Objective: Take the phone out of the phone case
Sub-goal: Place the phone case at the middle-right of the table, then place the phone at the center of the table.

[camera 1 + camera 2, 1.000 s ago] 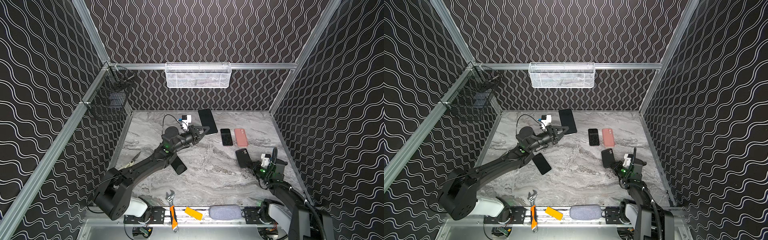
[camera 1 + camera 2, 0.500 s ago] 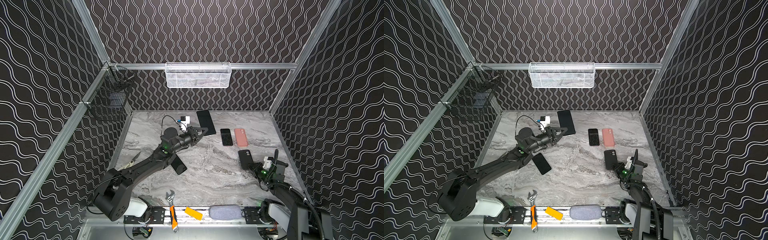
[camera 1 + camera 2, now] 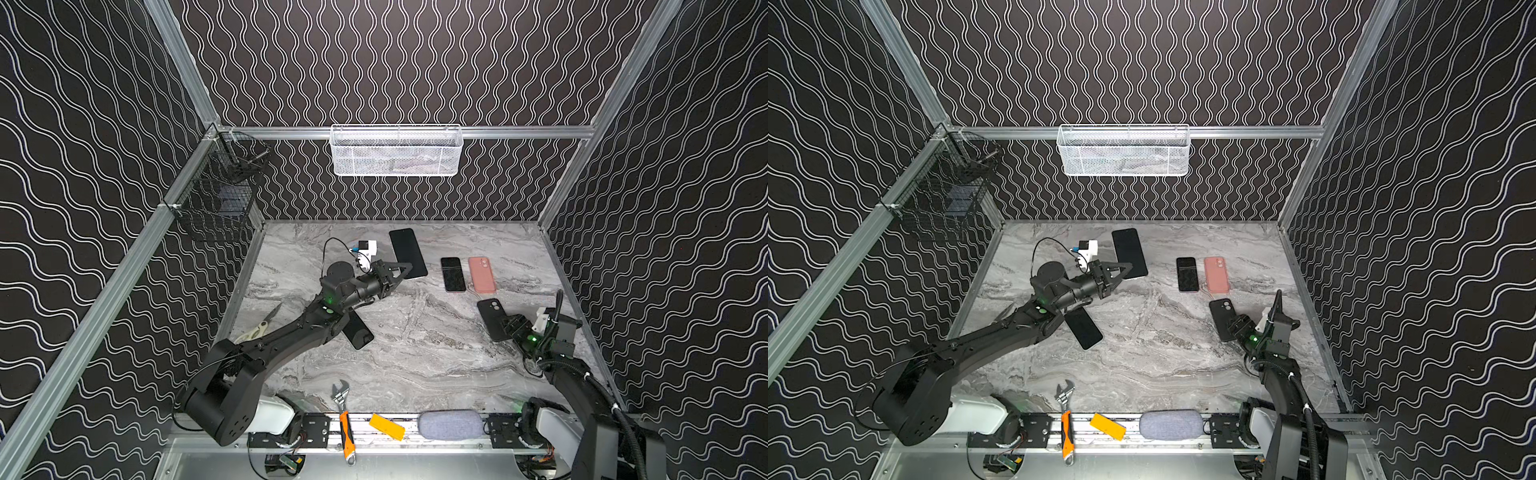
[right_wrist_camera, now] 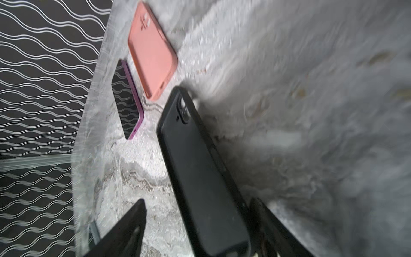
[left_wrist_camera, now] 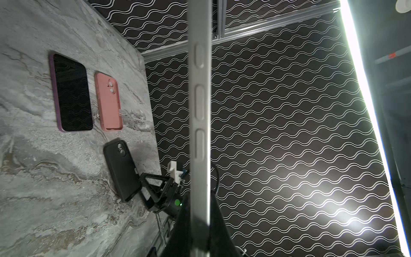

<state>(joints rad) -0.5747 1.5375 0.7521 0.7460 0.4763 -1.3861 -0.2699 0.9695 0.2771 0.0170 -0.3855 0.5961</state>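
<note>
**Left arm grips the big phone, right stands open at the black case**

Left arm first: it runs in one long diagonal from its base at the near-left corner towards the rear middle of the table [image 3: 436, 345], wrist low and nearly level. The left end effector [image 3: 402, 268] is clamped on the near edge of the large black phone [image 3: 407, 249]. The left wrist view shows that phone edge-on between the pads, its side buttons showing. It is held flat, roughly parallel to the table, and I cannot tell whether its far end rests down.

Over to the right arm: it is folded short by the near-right corner, nose down and aimed rear-left. The right end effector [image 3: 508, 328] has its jaws apart, one on each side of the near end of the black case [image 3: 491, 318]. One of its fingers [image 4: 133, 222] sits clear of the case. The case lies open side up, its hollow inside facing the ceiling, and no phone sits inside.

Now the count:
- Three phones are screen-up: the large one, a purple-edged phone [image 3: 453, 274], and a black phone [image 3: 359, 332] partly under the left forearm.
- Two cases are open side up: the black one and a pink case [image 3: 481, 274] just beside the purple-edged phone.
- There is one pair of scissors [image 3: 262, 326].
- There is one orange-handled wrench [image 3: 343, 409].
</note>
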